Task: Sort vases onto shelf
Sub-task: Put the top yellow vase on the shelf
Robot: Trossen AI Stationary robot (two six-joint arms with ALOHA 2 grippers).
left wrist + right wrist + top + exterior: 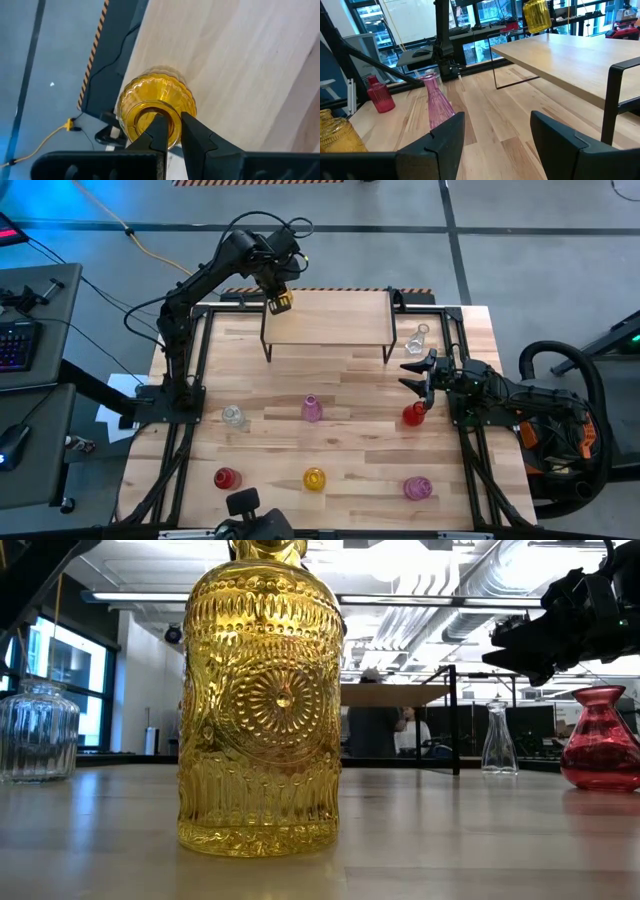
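The shelf (325, 320), a light wood top on thin black legs, stands at the table's far side. My left gripper (278, 292) is over its far left corner, shut on a yellow vase (156, 105), which also shows in the right wrist view (537, 15). My right gripper (418, 375) waits open near the table's right side, with nothing between its fingers (497, 145). On the table stand a clear vase (233, 416), a pink vase (312, 409), a red vase (415, 415), another clear vase (416, 340), a red vase (227, 478), a yellow vase (314, 479) and a pink vase (417, 488). My left gripper holds the yellow vase by the rim of its mouth (176, 116), one finger (159, 131) inside the opening and the other (195, 135) outside. The fingers come from above, pointing steeply down. The vase hangs upright at the shelf's far left corner; whether its base touches the top, I cannot tell.
The red vase stands right beside my right gripper, on its near side. The second clear vase stands by the shelf's right leg (390, 345). Black frame rails (195, 370) run along the table's left and right sides. In the low view, people show in the room behind.
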